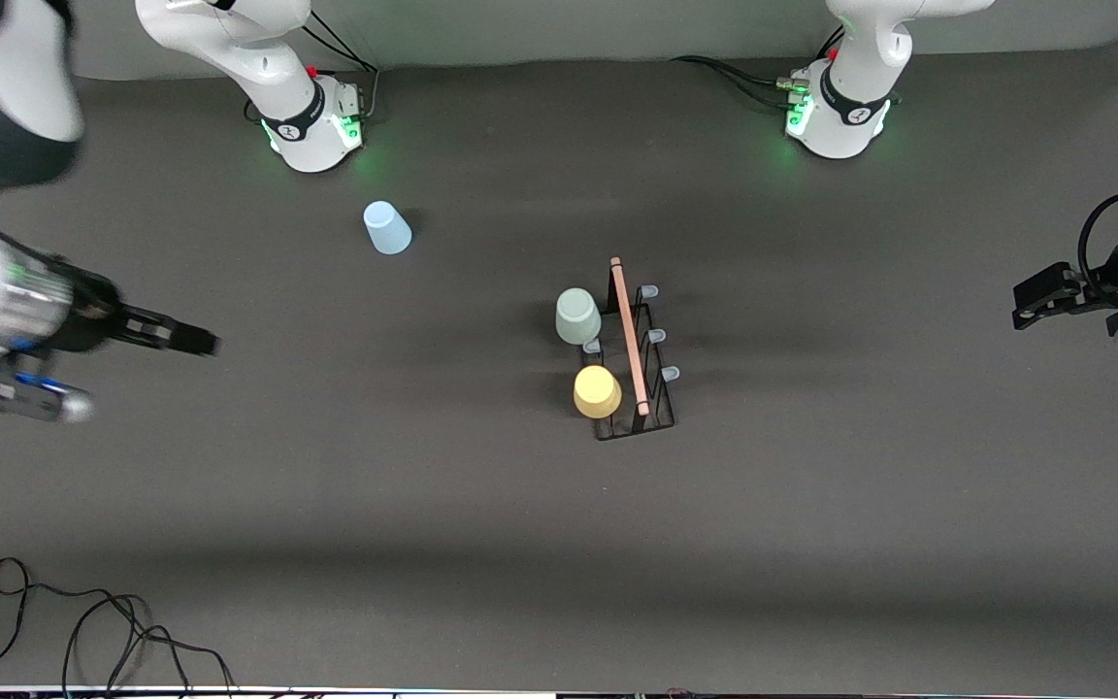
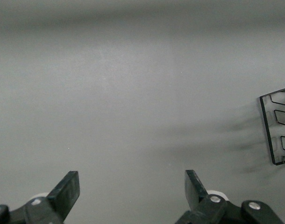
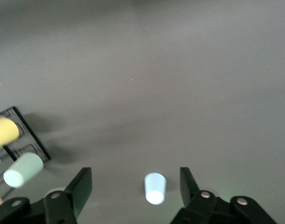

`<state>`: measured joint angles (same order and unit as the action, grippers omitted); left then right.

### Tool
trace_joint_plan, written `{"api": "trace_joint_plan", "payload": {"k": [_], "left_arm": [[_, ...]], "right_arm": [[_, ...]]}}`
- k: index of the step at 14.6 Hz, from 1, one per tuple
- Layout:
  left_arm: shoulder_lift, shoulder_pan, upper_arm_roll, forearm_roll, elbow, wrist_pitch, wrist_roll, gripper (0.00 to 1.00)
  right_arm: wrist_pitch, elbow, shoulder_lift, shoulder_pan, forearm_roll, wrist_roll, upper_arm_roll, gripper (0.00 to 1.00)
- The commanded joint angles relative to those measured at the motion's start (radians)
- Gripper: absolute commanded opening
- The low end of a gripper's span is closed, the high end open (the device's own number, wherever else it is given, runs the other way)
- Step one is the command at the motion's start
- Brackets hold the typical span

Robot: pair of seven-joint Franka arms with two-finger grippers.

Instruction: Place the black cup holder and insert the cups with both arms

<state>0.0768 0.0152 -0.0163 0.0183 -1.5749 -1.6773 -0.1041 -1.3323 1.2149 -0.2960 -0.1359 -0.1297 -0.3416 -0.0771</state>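
The black cup holder stands mid-table between both grippers, with the green cup and yellow cup on its pegs. The right gripper, jaws apart and empty, moves high over its table end, away from the blue cup upside down on the table. The left gripper, jaws apart and empty, waits at its table end.

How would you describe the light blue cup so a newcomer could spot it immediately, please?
Start at the right arm's base; the light blue cup stands alone, upside down, on the table just nearer the front camera. Unlike the green cup and yellow cup, it isn't on the black cup holder.
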Motion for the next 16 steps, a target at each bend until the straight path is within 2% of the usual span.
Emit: {"api": "trace_joint_plan", "payload": {"k": [1, 5, 11, 16], "left_arm": [[-0.011, -0.009, 0.006, -0.001, 0.000, 0.008, -0.002, 1.00], [-0.012, -0.009, 0.007, -0.001, 0.003, 0.013, -0.002, 1.00], [-0.011, -0.009, 0.007, 0.000, 0.003, 0.016, -0.002, 1.00], [-0.009, -0.009, 0.007, 0.000, 0.003, 0.013, -0.002, 1.00]], "right_arm": [[0.038, 0.029, 0.052, -0.004, 0.042, 0.084, -0.029, 0.87], [0.048, 0.049, 0.069, -0.005, 0.042, 0.182, -0.093, 0.93], [-0.060, 0.135, 0.101, -0.010, 0.067, 0.245, -0.104, 0.93], [-0.197, 0.380, 0.270, 0.021, 0.105, 0.309, -0.093, 0.94]]}}
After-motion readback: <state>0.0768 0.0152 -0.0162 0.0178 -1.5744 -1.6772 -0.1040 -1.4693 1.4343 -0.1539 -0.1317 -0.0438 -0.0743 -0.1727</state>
